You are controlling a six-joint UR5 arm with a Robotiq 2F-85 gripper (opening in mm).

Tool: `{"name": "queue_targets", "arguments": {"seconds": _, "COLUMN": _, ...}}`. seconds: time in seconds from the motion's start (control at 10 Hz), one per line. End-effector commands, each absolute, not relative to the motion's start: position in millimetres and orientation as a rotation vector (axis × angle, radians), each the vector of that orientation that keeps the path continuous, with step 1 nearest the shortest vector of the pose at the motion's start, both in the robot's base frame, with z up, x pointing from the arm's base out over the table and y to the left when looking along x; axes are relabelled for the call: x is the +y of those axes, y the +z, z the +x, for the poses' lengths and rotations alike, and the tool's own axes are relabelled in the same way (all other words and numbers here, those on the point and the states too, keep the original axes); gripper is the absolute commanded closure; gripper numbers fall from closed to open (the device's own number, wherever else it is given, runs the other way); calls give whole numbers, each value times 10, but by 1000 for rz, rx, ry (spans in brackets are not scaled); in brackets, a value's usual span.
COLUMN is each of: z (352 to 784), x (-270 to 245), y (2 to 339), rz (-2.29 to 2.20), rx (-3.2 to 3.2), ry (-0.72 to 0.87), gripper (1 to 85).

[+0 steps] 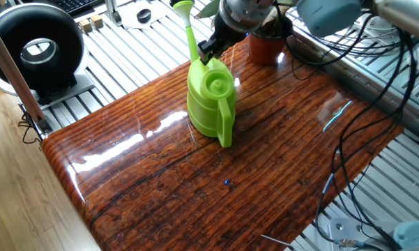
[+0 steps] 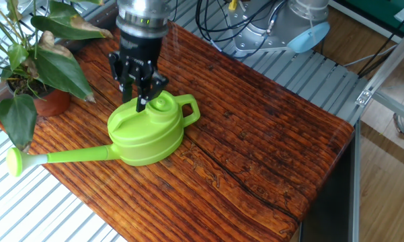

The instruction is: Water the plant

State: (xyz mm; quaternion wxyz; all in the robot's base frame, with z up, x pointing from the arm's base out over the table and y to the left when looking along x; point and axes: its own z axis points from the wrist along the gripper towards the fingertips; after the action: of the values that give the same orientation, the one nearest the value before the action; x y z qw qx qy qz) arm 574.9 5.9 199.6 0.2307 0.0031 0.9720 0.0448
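Note:
The plant (image 2: 37,64) has broad dark green leaves and stands in a terracotta pot (image 2: 52,102) at the table's left edge. In the one fixed view its pot (image 1: 266,47) sits behind the arm. The lime-green watering can (image 2: 146,131) stands upright on the table, spout (image 2: 60,156) pointing left, past the pot. My gripper (image 2: 141,101) hangs just above the can's lid, a little toward the plant. Its black fingers point down with nothing between them. In the one fixed view the gripper (image 1: 208,50) is at the can's far top edge, beside the spout's base.
A black round device (image 1: 36,52) stands on the metal slats beyond the table's left end. Cables (image 1: 376,104) trail over the table's right side. The can's handle (image 2: 190,107) points away from the plant.

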Motion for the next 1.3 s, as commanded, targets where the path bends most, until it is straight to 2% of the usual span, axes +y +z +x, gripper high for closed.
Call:
{"name": "queue_targets", "arguments": {"seconds": 0.0, "z": 5867, "x": 81, "y": 2033, "rz": 70, "rx": 2630, "ry": 172, "gripper": 460}}
{"name": "queue_targets", "arguments": {"seconds": 0.3, "z": 5991, "x": 118, "y": 2023, "rz": 125, "rx": 2597, "ry": 192, "gripper": 453}}
{"name": "queue_targets", "arguments": {"seconds": 0.6, "z": 5915, "x": -228, "y": 1837, "rz": 164, "rx": 2643, "ry": 65, "gripper": 460}}
{"name": "queue_targets", "arguments": {"seconds": 1.2, "z": 5951, "x": -11, "y": 1820, "rz": 166, "rx": 2639, "ry": 149, "gripper": 460}}
